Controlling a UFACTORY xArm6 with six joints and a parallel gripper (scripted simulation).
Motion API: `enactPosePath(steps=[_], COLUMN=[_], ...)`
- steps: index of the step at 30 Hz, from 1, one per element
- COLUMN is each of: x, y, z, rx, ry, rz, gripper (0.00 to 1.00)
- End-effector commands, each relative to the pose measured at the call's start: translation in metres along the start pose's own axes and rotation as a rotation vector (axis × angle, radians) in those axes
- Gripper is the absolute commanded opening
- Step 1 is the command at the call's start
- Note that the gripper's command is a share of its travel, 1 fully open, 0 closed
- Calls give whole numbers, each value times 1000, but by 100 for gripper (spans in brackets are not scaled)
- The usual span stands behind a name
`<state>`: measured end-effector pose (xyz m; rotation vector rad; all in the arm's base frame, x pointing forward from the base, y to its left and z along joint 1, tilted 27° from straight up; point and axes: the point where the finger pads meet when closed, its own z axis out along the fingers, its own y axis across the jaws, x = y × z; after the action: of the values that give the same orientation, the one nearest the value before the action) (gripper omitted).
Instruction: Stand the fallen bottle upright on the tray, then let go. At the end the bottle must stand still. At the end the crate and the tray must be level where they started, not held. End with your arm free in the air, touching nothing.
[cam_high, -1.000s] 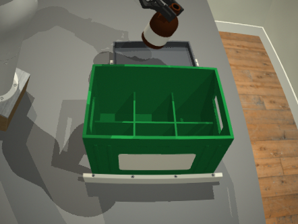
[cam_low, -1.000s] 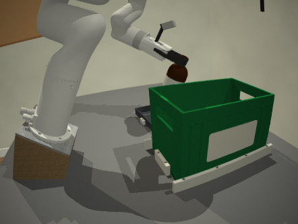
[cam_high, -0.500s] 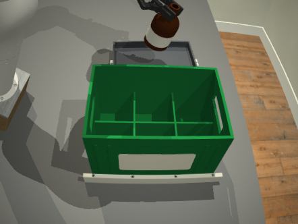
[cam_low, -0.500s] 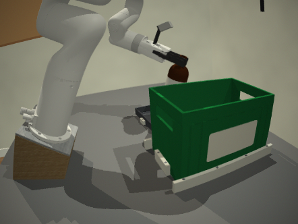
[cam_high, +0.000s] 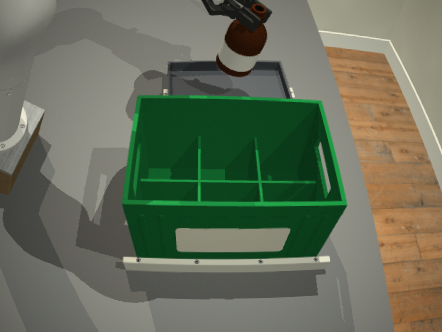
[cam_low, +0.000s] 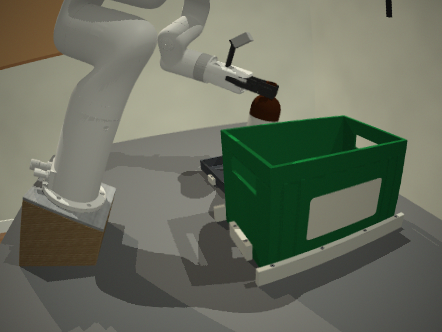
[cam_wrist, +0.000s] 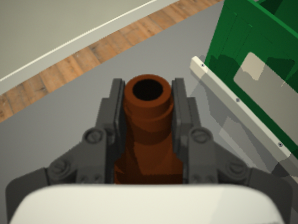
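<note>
Brown bottle near upright, mouth up, base down, slightly tilted; white label band blank. Gripper pinching bottle neck, holding it above grey tray behind green crate on worktop.

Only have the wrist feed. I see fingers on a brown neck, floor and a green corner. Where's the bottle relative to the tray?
Observer: In the top view the bottle hangs over the far edge of the dark tray, behind the green crate.
Operator: Is it touching down yet?
Observer: No, though in the exterior view the crate wall hides the bottle's base and most of the tray.
Operator: Upright?
Observer: Nearly. It hangs neck up from the gripper, which is shut on the neck; the top view shows the base leaning slightly toward the crate.
Operator: Crate disturbed?
Observer: It sits level against its white rail, with all the compartments that show holding nothing.
</note>
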<state>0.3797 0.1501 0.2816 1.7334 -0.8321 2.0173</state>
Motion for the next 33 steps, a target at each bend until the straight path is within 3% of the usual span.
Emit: enactPosePath(steps=[1,20,33], x=[1,1,0], y=[-1,-1,0], z=[0,0,0], rx=[0,0,-4], ry=[3,8,65], rz=[3,3,2], gripper=[0,0,0])
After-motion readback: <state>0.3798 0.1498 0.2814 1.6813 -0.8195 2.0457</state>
